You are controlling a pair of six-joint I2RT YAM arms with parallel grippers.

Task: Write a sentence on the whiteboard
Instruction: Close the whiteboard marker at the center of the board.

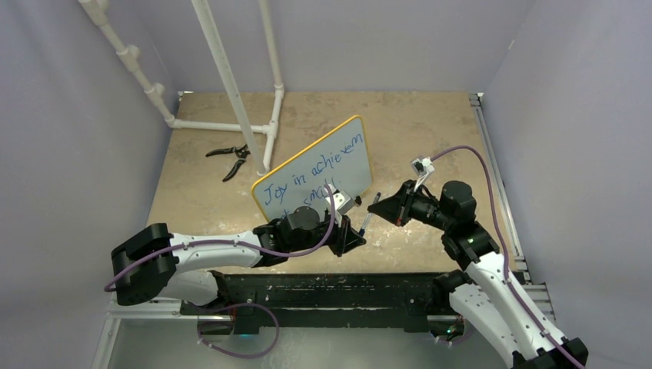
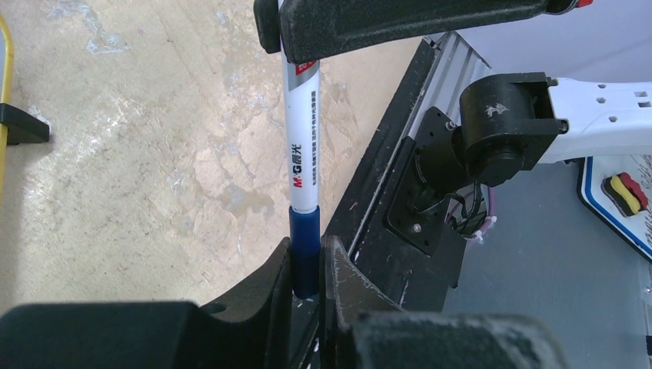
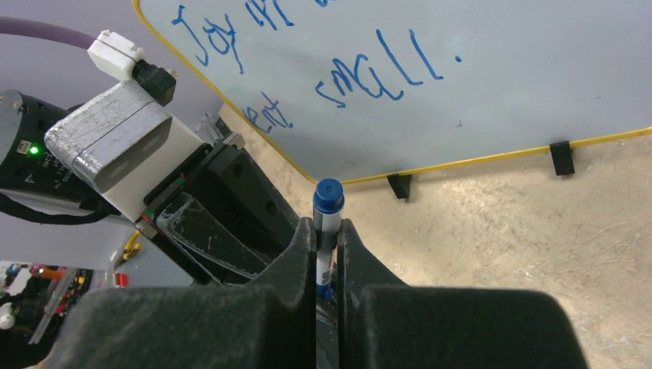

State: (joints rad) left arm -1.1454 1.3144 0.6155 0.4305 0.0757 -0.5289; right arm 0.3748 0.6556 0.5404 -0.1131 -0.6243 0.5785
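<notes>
The whiteboard, white with a yellow-orange rim, stands tilted at mid-table. The sentence is in blue: "Joy in achievem", with "ent small." below, as the right wrist view shows. A marker with a white barrel and a blue cap is held between both grippers, in front of the board's lower right. My left gripper is shut on the blue cap. My right gripper is shut on the barrel, whose blue end sticks out past its fingers.
Black pliers lie at the back left beside a white pipe frame. A black rail runs along the near edge. The board's black feet rest on the tan tabletop.
</notes>
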